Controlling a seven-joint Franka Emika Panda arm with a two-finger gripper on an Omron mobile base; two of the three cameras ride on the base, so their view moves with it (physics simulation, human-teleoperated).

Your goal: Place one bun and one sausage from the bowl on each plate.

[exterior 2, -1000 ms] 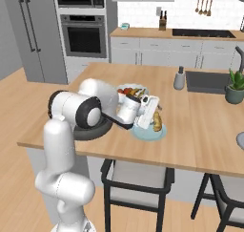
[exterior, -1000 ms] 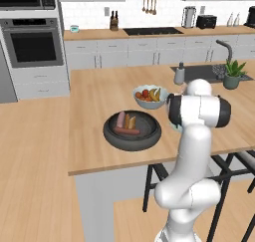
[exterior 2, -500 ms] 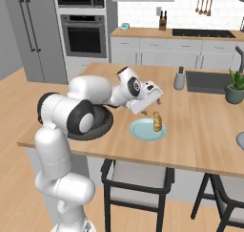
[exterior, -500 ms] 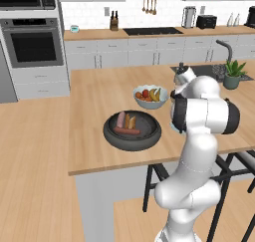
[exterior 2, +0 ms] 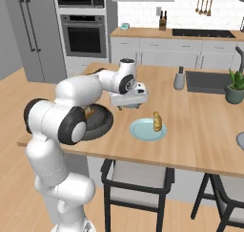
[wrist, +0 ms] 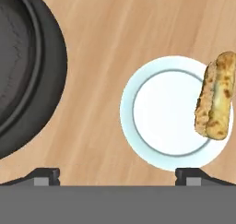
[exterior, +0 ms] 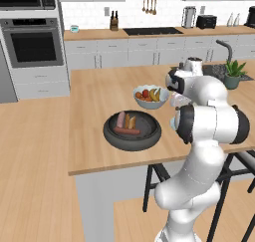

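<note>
We find one bun [wrist: 214, 96] on a plate [wrist: 156, 112]; gripper [wrist: 117, 174] wide, empty; sausages [exterior: 127, 131] remain in the bowl [exterior: 132, 133]; second plate partly seen

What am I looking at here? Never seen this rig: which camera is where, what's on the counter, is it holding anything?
It is a rendered kitchen. A white arm on a driving base reaches over a wooden island. Two pictures come from cameras on the base, behind the arm to its left and right; the third looks down from the hand. On the island sit a dark bowl with sausages and a bun, a fruit bowl, and a pale blue plate with a bun at its edge. The gripper is open and holds nothing.
</note>
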